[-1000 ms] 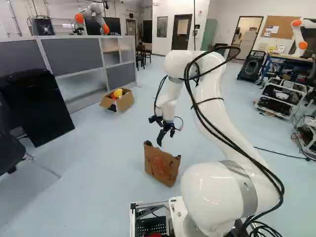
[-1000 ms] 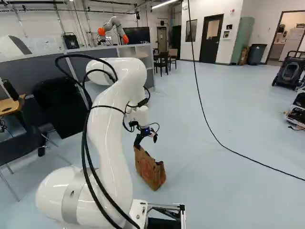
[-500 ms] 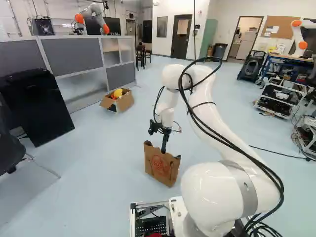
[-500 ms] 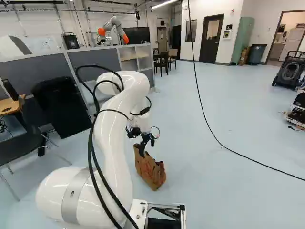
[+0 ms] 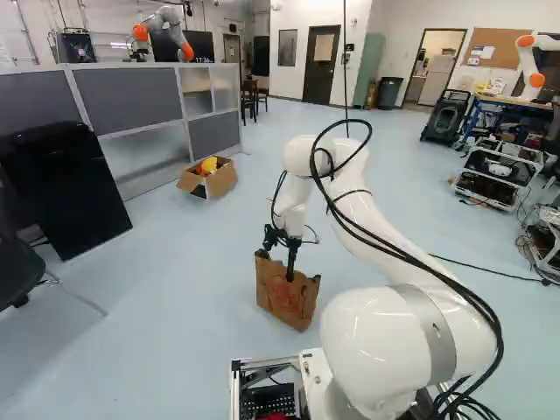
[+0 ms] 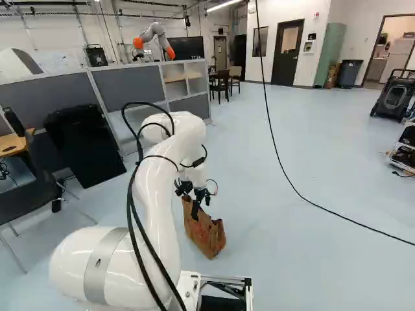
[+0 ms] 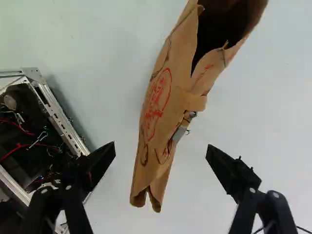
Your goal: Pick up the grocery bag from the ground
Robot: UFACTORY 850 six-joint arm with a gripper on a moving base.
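Lowered, spread jaws (image 5: 276, 267) flank the upright bag (image 5: 284, 304), long axis slanting ahead between them.

The arm (image 5: 378, 241) is lower than before; the gripper (image 5: 276, 266) has come down, fingers apart, on either side of the bag (image 5: 284, 299).

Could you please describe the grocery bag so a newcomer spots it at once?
In the left base view, follow the big white arm up and over to its black gripper. Under it, on the floor, stands a brown paper bag with red print. Unlike the cardboard box farther off, it shows no yellow contents.
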